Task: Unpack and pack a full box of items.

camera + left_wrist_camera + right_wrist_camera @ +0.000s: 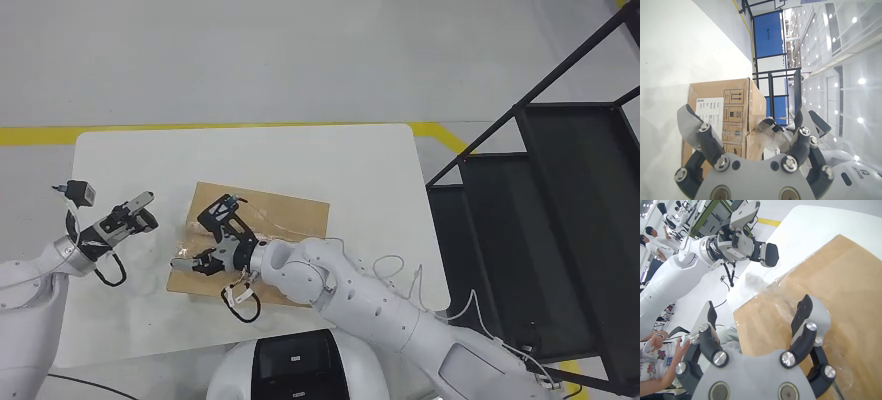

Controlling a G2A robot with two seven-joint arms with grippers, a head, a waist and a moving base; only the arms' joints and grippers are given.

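Observation:
A closed brown cardboard box (262, 232) lies in the middle of the white table (300, 155); its side carries a white label (710, 106). My right gripper (203, 263) hovers open over the box's near-left edge, its fingers straddling the top (829, 285) with nothing between them. Clear tape (775, 286) is lifted and crumpled at that edge, and some of it shows around the right fingers (770, 132). My left gripper (140, 218) is open just off the box's left side, apart from it, facing the labelled side (744, 117). It appears farther off as well (762, 255).
A black stepped metal rack (540, 220) stands beside the table's right side. A yellow floor line (200, 128) runs behind the table. Bare table surface lies beyond the box (250, 160) and to its right (380, 220).

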